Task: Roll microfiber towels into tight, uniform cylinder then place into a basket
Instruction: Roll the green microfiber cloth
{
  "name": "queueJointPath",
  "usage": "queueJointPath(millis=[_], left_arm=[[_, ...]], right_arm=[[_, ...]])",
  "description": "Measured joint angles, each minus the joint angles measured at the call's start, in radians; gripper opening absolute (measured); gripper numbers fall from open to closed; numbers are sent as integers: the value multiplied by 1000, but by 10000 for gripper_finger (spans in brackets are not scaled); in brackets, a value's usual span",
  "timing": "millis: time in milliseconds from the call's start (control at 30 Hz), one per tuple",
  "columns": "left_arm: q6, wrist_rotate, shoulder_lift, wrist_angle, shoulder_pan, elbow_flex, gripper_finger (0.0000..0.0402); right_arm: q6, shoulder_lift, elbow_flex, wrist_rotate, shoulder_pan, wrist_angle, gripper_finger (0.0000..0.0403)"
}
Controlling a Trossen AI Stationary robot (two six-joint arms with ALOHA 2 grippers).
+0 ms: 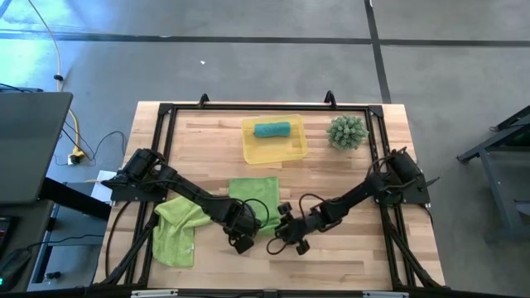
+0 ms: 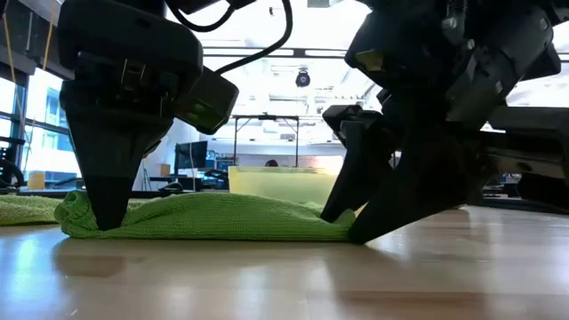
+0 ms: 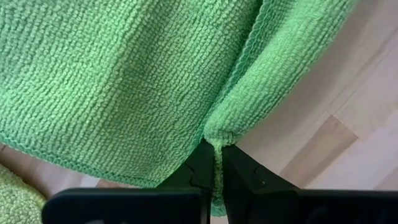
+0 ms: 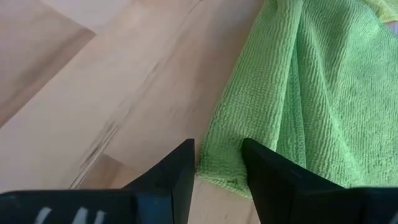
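A lime-green microfiber towel (image 1: 253, 199) lies on the table's middle, low and bunched (image 2: 213, 218). My left gripper (image 1: 241, 237) points down at its near left corner and is shut on it (image 3: 215, 163). My right gripper (image 1: 286, 235) slants down at the towel's near right corner, open, with the corner (image 4: 219, 167) between its fingers. A second lime-green towel (image 1: 177, 228) lies crumpled at the near left. A teal towel (image 1: 272, 129), rolled up, lies in the yellow basket (image 1: 296, 149) at the far middle. My left gripper pinches a folded, hemmed corner (image 3: 217, 135) of the middle towel between its two fingers, from above, pointing down. The hem runs down between the fingertips. The corner sits at table height (image 2: 89, 222), and the rest of the towel lies slack on the wood. My right gripper stands open astride the towel's near right corner (image 4: 214, 177), slanting down from the table's right; whether its fingers touch the cloth I cannot tell.
A spiky green ball-shaped plant (image 1: 347, 132) stands to the right of the basket. A black frame (image 1: 166, 124) runs around the wooden tabletop. Bare wood (image 1: 348, 257) lies near the front right.
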Motion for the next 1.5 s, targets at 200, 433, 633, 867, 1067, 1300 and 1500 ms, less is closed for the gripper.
queueJointPath(millis=[200,433,633,867,1067,1300,1500], left_arm=[[30,26,-3,1,-2,12,8],[127,105,4,4,-10,74,8],[185,86,2,-66,-13,117,38],[246,-24,0,-340,-10,177,89],[288,-38,-1,-452,-30,244,96],[401,-165,-3,-312,-126,284,92],[426,-290,11,-264,-175,283,116]], right_arm=[[0,0,1,0,-5,-11,144],[93,0,3,-13,-10,-46,157],[150,-1,3,-58,-25,-53,147],[161,0,2,-76,-27,-53,147],[173,0,1,-76,-26,-54,146],[195,0,0,-79,-26,-55,146],[195,1,0,-79,-26,-53,146]])
